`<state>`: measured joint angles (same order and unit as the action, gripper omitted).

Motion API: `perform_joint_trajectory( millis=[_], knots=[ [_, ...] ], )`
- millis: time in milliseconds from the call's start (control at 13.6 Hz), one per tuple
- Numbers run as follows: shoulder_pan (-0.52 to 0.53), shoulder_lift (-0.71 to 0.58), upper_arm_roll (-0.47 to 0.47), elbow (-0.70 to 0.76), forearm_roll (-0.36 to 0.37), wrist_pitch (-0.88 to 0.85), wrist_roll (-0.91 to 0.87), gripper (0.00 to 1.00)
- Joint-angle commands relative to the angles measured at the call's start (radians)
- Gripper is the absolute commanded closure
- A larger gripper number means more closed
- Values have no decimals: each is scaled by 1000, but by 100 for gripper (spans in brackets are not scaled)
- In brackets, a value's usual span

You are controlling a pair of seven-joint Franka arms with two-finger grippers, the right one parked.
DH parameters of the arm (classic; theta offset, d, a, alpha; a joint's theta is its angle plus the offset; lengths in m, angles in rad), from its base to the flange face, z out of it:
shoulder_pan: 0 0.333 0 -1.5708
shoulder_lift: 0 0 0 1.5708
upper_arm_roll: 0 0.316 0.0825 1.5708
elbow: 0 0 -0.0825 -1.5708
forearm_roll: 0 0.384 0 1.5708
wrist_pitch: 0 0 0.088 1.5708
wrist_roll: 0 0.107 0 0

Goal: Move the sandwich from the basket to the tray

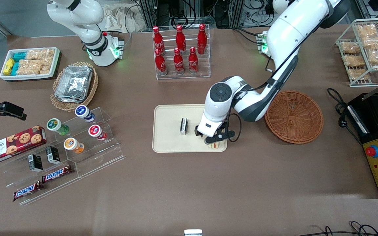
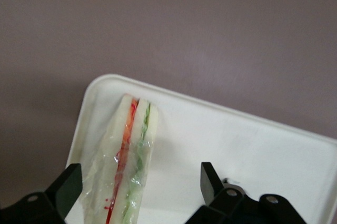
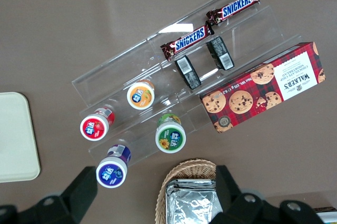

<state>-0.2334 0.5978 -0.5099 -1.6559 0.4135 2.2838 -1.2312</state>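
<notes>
Claw (image 1: 216,140) is hovering spread open over the sandwich (image 2: 126,163), which is sitting on edge at the tray (image 2: 231,134) corner nearest the front camera, so lifting off could be snagging the wrap, tipping it onto the bench (image 1: 189,183).

The sandwich (image 2: 126,166) shows pale bread with a red-orange stripe and a green one under clear wrap. It lies on the cream-beige tray (image 1: 169,144), which also carries a small black-and-white box (image 1: 183,126). The basket (image 1: 294,117) is reddish-brown woven wicker; the table (image 1: 189,190) is dull brown (slightly purplish). The hand (image 1: 216,139) over the tray is black.
</notes>
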Motion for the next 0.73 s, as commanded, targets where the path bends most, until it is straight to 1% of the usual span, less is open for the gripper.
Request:
perform_joint_trajectory(
  millis=[0,73,147,294,367,440,587,661],
  knots=[
    [38,-143,2,-19,10,-116,-66,0],
    [75,-180,1,-28,11,-139,-44,0],
    [88,-217,1,-27,10,-167,-33,0],
    [92,-280,11,-30,4,-204,65,0],
    [91,-317,43,-30,-28,-240,117,0],
    [88,-361,77,-33,-82,-275,206,0],
    [82,-473,189,-59,-232,-361,473,0],
    [77,-524,242,-68,-293,-416,610,0]
  ],
)
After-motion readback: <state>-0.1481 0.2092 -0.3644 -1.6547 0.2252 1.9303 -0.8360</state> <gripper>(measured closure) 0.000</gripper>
